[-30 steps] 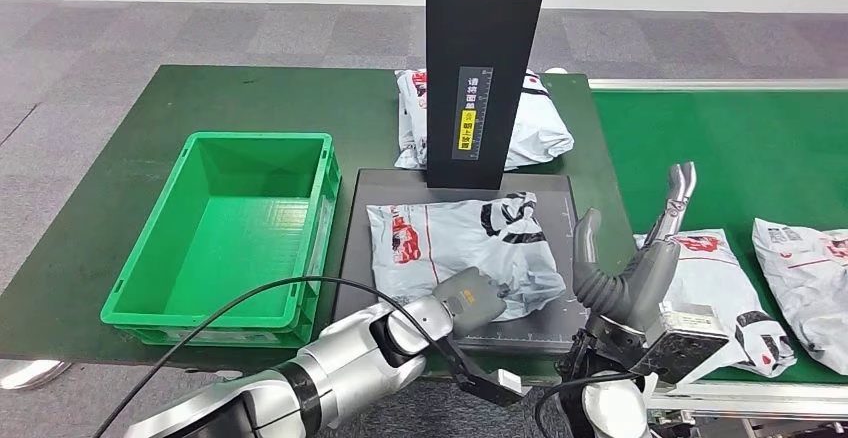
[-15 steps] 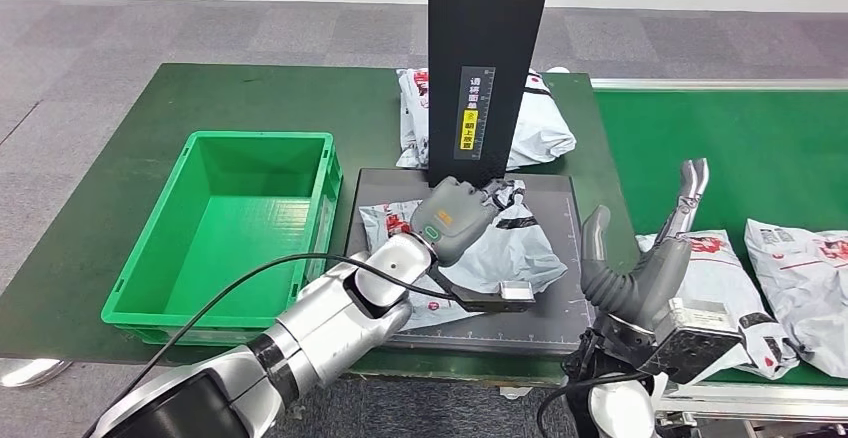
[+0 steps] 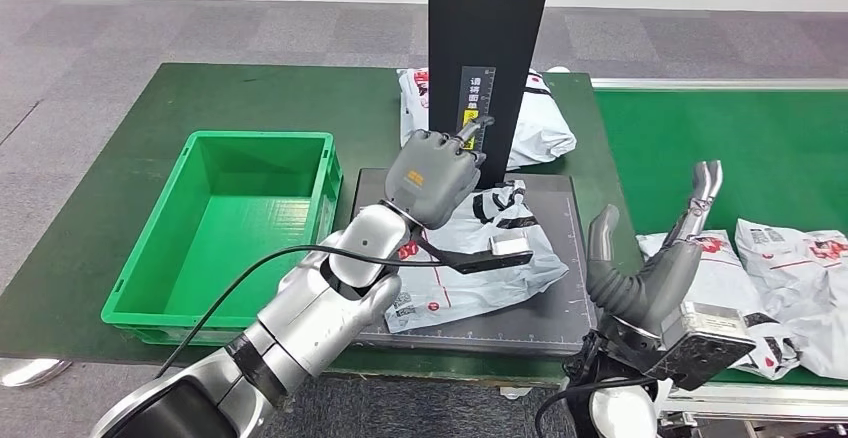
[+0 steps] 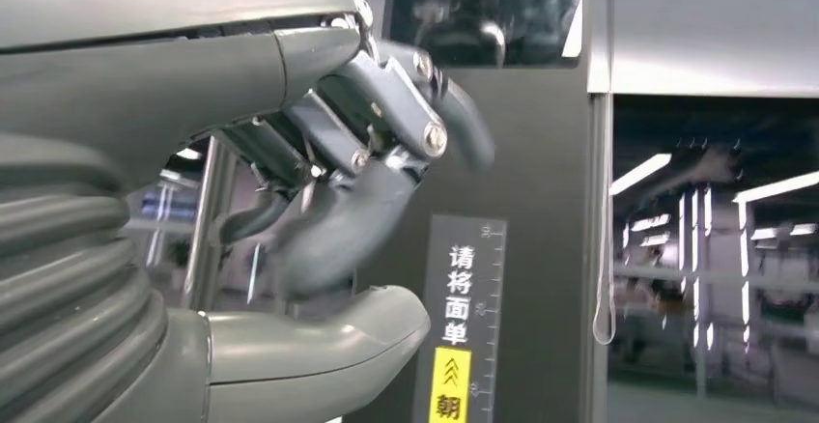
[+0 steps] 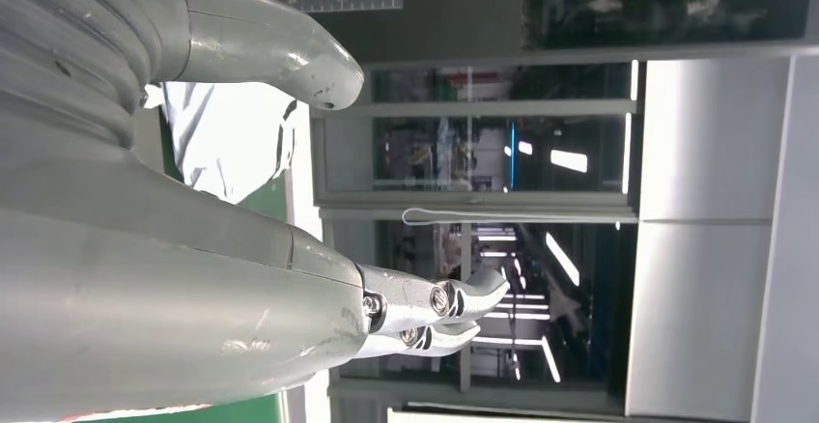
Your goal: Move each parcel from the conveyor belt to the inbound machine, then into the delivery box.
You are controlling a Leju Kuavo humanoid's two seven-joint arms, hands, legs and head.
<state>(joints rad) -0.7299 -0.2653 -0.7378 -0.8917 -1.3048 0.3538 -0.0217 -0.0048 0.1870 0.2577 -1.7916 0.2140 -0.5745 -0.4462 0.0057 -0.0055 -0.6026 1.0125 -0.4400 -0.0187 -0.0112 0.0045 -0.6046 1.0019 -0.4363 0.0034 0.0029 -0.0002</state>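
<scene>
1. Raised and carried forward over the last second, the left hand [image 3: 432, 173] is now held above the far edge of the parcel [image 3: 470, 258] and close to the black scanner post [image 3: 488, 58]; at the start it was seen low at the near edge of the platform.
2. Nothing is gripped by the left hand: in the left wrist view its fingers [image 4: 386, 95] are seen curled loosely, with only the post behind them.
3. The parcel is left lying crumpled on the dark scanner platform [image 3: 560, 323], just beside the green box [image 3: 150, 288].
4. The right hand [image 3: 650, 268] is held up beside the platform, fingers spread apart and empty.
5. A knock against the post is the likely risk, judged from how near the raised fingers are to it.
6. A slack plastic bag could be pinched badly and slip, or be caught on the box rim and dropped short.
7. More parcels [image 3: 790, 278] are waiting on the green belt [image 3: 720, 138]; one more parcel is lying behind the post.
8. The green bench [image 3: 130, 108] is set on grey carpet tiles [image 3: 100, 28].
</scene>
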